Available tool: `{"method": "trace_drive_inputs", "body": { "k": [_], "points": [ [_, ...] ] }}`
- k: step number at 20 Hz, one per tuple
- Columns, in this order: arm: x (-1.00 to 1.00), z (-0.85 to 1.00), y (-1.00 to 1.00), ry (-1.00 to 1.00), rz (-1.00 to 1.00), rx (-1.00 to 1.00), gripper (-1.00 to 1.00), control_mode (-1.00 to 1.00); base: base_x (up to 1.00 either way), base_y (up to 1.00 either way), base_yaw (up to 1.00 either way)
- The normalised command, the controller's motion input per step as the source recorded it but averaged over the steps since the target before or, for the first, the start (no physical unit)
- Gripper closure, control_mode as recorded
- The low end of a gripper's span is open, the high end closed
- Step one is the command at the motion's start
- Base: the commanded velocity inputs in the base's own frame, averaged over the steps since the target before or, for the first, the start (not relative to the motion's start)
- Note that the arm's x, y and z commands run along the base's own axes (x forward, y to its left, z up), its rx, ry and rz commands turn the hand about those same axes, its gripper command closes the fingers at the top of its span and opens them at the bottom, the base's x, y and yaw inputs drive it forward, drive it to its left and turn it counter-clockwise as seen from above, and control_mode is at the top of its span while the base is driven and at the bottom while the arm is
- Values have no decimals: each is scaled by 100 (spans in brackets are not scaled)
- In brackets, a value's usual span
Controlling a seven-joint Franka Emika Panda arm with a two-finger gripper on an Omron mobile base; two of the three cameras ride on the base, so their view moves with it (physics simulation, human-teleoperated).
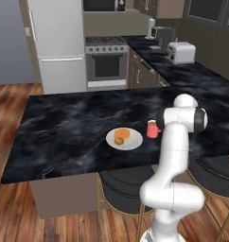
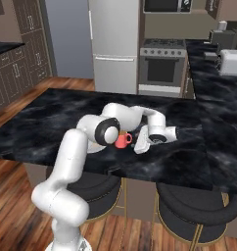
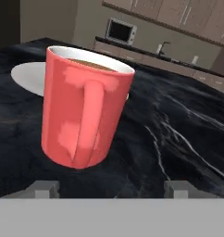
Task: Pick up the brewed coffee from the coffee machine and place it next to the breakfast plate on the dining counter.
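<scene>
Black marble worktop (image 1: 64, 127): red mug (image 3: 81, 109) stands upright just right of plate (image 1: 124, 139) w/ pastry. Fingers (image 3: 111, 189) spread wide, holding nothing, mug ahead of them.

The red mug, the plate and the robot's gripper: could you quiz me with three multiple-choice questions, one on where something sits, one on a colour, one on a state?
1. Where does the small red mug of brown coffee stand?
A. On the black marble island counter, beside the round white plate
B. On the white toaster
C. On the wooden floor

2. What colour are the pastry pieces on the plate?
A. Green
B. Orange-brown
C. Blue

3. What is the state of the gripper?
A. Shut on the mug
B. Shut on the plate
C. Open, with the mug free in front of it

Answers:
1. A: both base views show the mug upright on the counter, right next to the plate.
2. B: the left base view shows them orange-brown.
3. C: in the hand view the finger tips stand wide apart, short of the mug.
</scene>
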Motion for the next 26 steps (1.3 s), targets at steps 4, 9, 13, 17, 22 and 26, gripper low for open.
{"method": "trace_drive_inputs", "body": {
  "k": [4, 9, 13, 17, 22, 26],
  "points": [
    [-77, 88, 27, -14, 4, -19, -100, -100, 0, 0, 0],
    [-100, 97, 62, -27, 0, -29, -100, -100, 0, 0, 0],
    [-100, 89, 70, -30, 0, -30, -100, -100, 0, 0, 0],
    [-96, 100, 18, -33, 0, -20, -100, -100, 0, 0, 0],
    [-57, 96, -1, -25, 2, -4, -100, -100, 0, 0, 0],
    [-35, 8, 0, 0, 5, 0, -100, -100, 0, 0, 0]
  ]
}}
